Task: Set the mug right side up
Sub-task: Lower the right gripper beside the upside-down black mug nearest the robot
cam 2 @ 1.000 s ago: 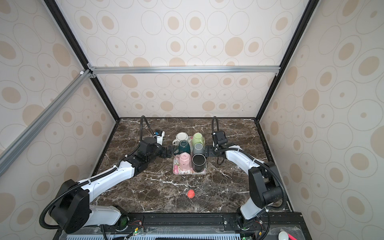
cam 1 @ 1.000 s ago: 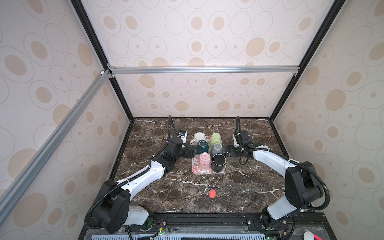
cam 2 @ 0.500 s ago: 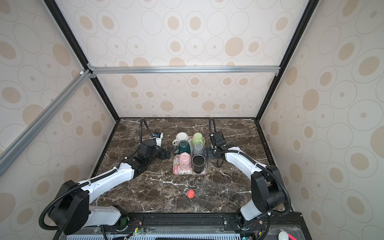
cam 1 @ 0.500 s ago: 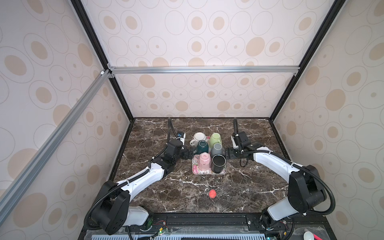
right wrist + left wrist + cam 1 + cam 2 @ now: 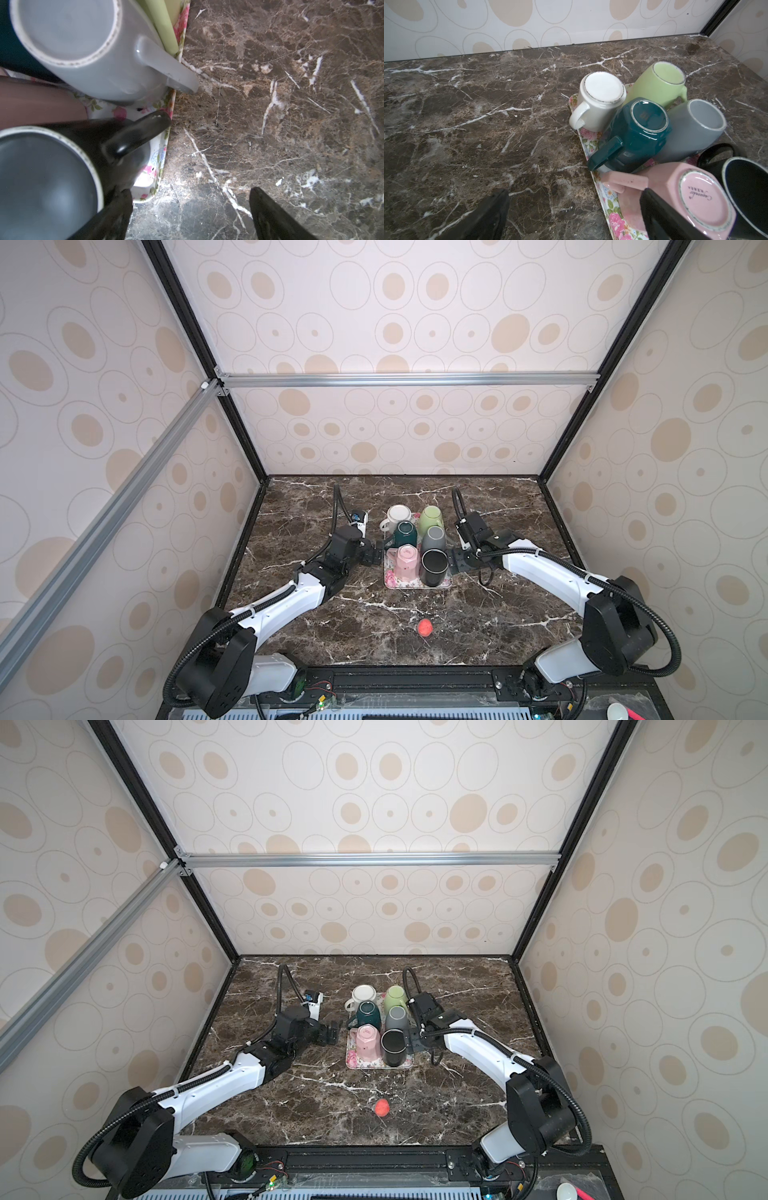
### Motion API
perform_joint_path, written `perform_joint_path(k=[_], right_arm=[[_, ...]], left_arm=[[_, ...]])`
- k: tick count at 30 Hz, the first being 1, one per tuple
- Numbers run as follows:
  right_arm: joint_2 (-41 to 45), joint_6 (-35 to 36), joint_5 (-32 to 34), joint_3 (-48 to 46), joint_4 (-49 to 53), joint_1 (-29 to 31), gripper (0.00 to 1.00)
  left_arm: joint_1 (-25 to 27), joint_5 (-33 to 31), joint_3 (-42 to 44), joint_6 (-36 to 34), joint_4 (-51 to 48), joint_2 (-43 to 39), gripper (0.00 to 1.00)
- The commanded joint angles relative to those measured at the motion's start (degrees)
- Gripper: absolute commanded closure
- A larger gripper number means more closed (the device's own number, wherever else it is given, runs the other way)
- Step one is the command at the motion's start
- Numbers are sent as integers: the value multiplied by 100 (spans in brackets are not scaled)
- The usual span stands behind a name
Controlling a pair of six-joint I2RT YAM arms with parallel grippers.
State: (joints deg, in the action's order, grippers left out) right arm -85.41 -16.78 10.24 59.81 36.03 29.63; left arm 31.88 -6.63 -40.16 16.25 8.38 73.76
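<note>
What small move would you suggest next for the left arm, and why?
Probably ease the left gripper forward until the handle of the pink mug sits between its open fingers. The pink mug stands base-up on the floral tray, its handle points toward that gripper, and nothing is gripped yet.

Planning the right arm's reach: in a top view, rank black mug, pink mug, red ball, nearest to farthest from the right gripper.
1. black mug: beside the right gripper.
2. pink mug: left of the black mug.
3. red ball: on the table, toward the front.
</note>
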Motion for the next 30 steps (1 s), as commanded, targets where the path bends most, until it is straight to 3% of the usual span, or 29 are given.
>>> perform_joint_path(k=[1,19,30], right_arm=[[70,-164,-91,79,270,47,9],[-965,-544,452,1180,154,-150,8],[-1299,-516,780,1115,128,-148,8]], left_arm=[[35,-68,51,-94,145,-205,2],[38,-145,472,50,310,-849,2],[38,-329,607,15,362,-951,2]])
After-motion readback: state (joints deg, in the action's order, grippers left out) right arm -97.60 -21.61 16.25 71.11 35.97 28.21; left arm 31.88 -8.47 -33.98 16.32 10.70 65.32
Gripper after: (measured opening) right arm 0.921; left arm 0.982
